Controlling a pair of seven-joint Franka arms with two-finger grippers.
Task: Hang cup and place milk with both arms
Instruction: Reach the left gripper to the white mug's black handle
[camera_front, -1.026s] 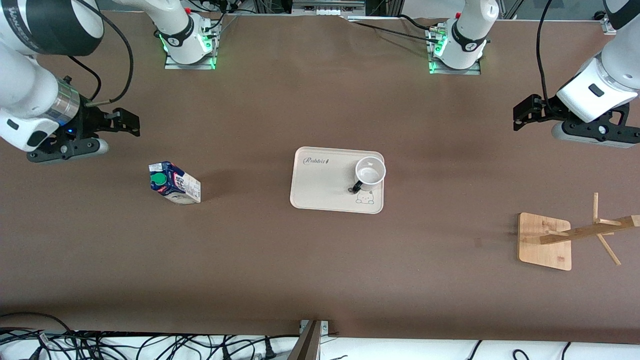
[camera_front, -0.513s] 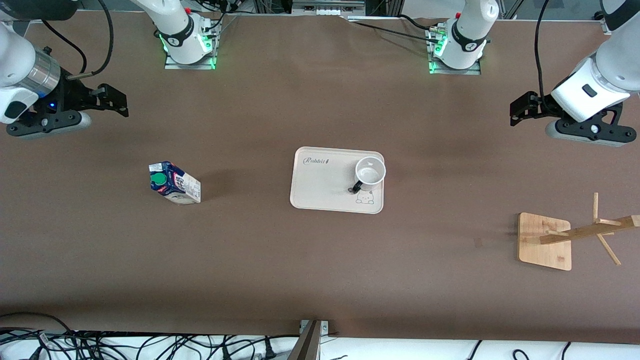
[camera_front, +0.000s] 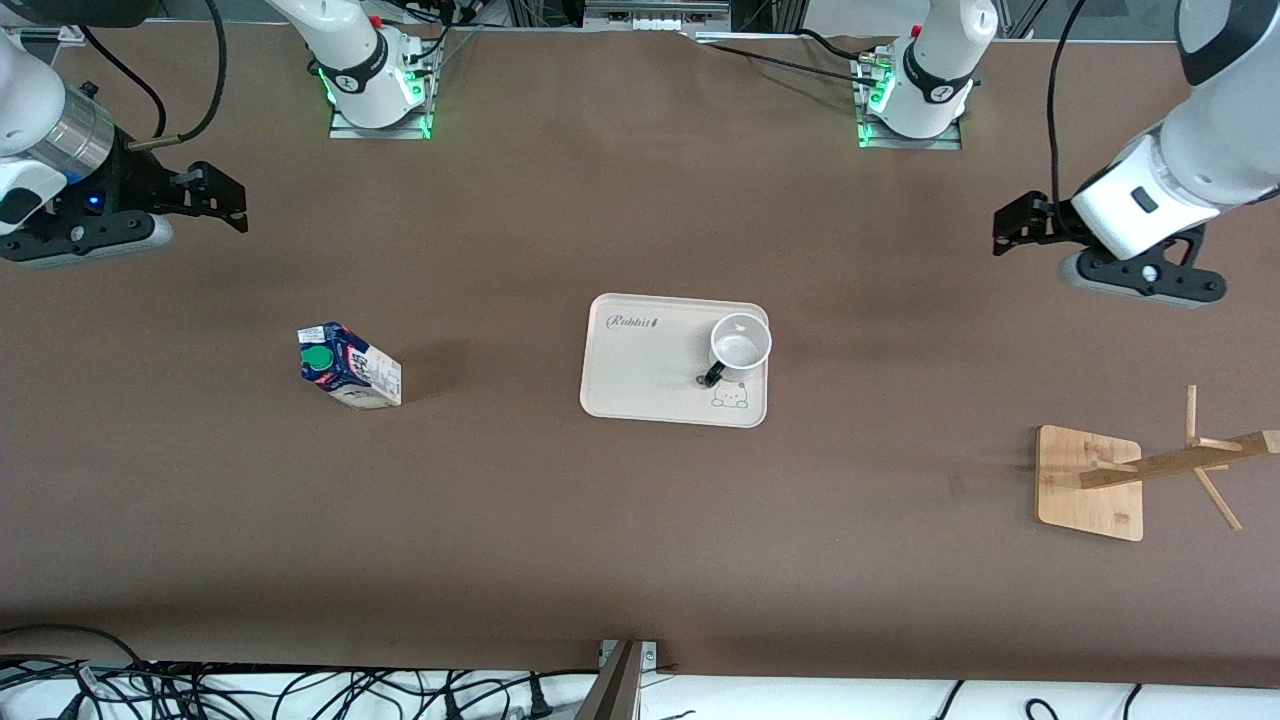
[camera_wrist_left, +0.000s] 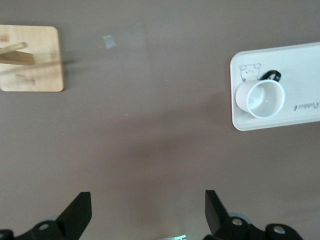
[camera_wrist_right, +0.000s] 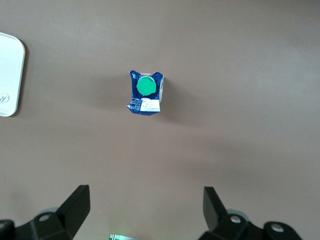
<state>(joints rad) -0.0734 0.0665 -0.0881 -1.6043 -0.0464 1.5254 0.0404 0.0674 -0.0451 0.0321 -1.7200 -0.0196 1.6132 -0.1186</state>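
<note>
Left pincer (camera_front: 1012, 232), spread wide and empty, hung nearer the cup (camera_front: 740, 346); right pincer (camera_front: 212, 194), equally wide, hung nearer the upright milk (camera_front: 349, 366).

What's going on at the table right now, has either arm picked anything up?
No. The cup sits upright on the tray, the milk stands toward the right arm's end, and the wooden rack is bare. The left gripper and right gripper hang open and empty over bare table near the ends.
</note>
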